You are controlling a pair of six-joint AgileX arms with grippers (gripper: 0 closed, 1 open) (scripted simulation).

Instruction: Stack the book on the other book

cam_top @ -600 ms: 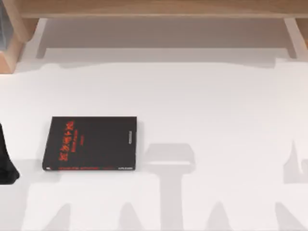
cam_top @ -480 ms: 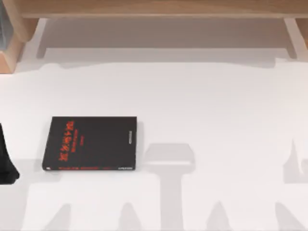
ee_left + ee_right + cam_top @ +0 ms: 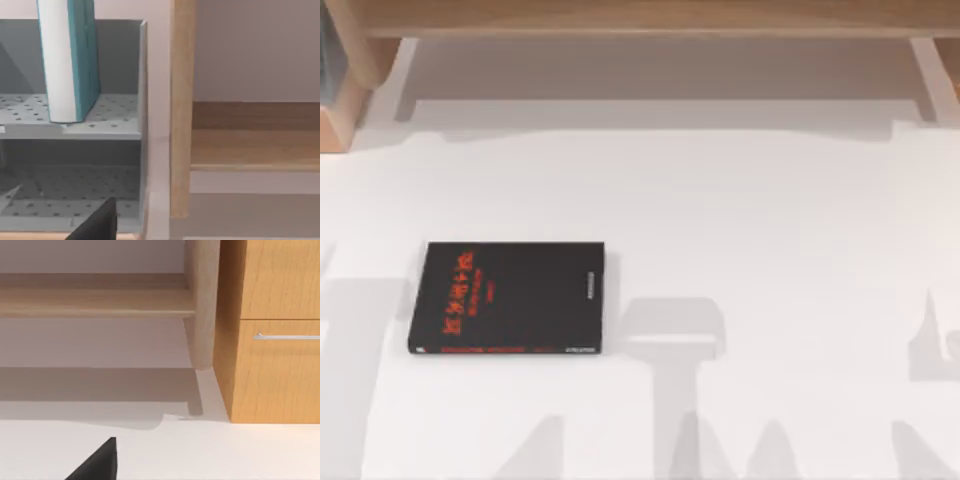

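The book (image 3: pixel 70 60), light blue with white page edges, stands upright on the upper tier of a grey perforated rack (image 3: pixel 117 127) in the left wrist view. A dark piece of my left gripper (image 3: pixel 97 225) shows well short of the book, with nothing in it that I can see. The other book (image 3: pixel 507 298), black with red lettering, lies flat on the white table (image 3: pixel 770 230), left of the middle in the top view. A dark piece of my right gripper (image 3: pixel 97 462) hangs over the bare table, facing the wooden furniture at the back.
A wooden shelf unit (image 3: pixel 640 18) runs along the back of the table. A wooden upright (image 3: pixel 181 110) stands right beside the grey rack. A wooden cabinet with a metal drawer handle (image 3: pixel 287 336) stands at the right.
The dark shape of my left arm at the top view's left edge has gone out of that view, and its shadow on the table has shifted. The black book has not moved.
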